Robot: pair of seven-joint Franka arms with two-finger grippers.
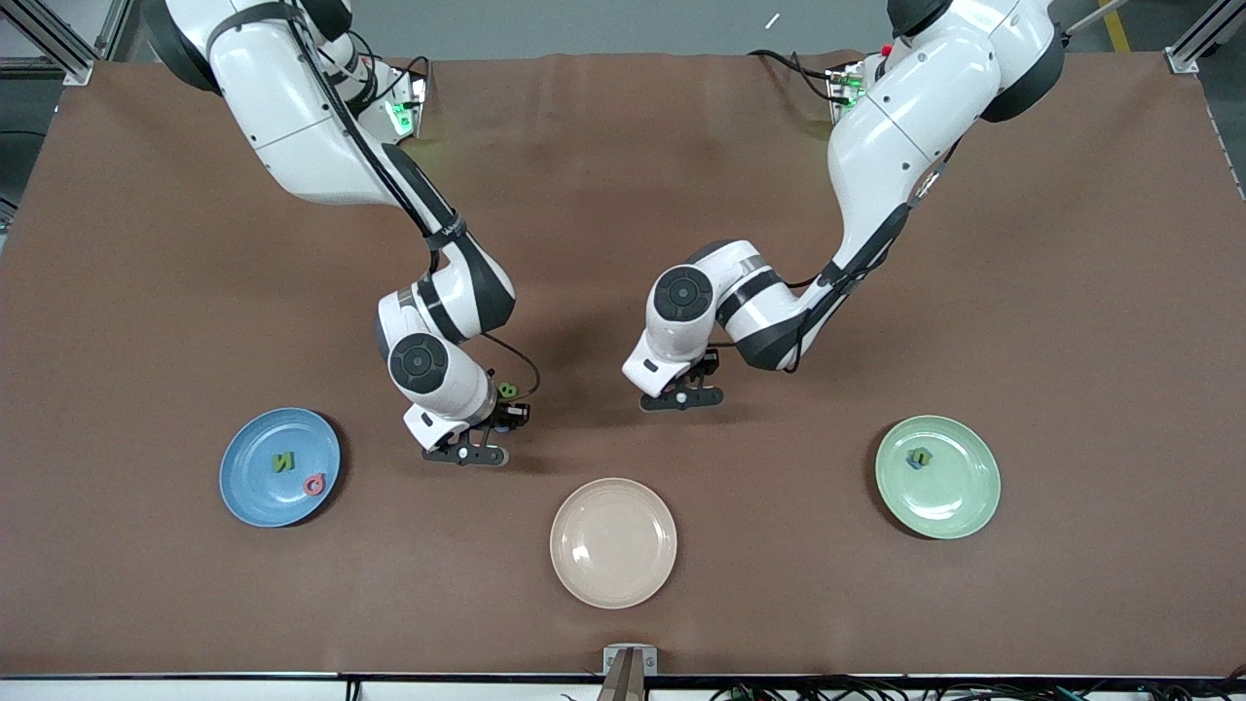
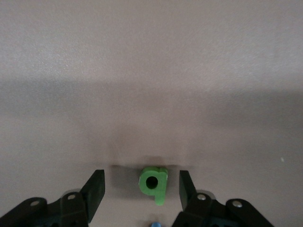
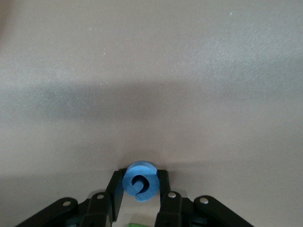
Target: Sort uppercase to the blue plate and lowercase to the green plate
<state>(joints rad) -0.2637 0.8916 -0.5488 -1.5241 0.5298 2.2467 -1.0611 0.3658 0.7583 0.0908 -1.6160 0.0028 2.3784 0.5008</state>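
Observation:
My right gripper (image 1: 465, 454) (image 3: 139, 177) is shut on the blue G/C letter (image 3: 141, 168), low over the table, well away from the blue plate (image 1: 243, 497). That plate holds the green N (image 1: 283, 461) and the pink-red Q (image 1: 313, 483). The green B (image 1: 507, 390) lies by my right wrist. My left gripper (image 1: 681, 397) (image 2: 141, 178) is open, low at mid-table, with the green h/p-like piece (image 2: 161, 189) lying on the table between its fingers. The green plate (image 1: 964, 511) holds the green n/u-like piece (image 1: 921, 453) and a blue piece (image 1: 914, 464).
A cream-beige plate (image 1: 613, 574) stands near the front edge, between the two coloured plates. A small blue bit (image 2: 155, 223) shows at the edge of the left wrist view. Brown table cover lies all round.

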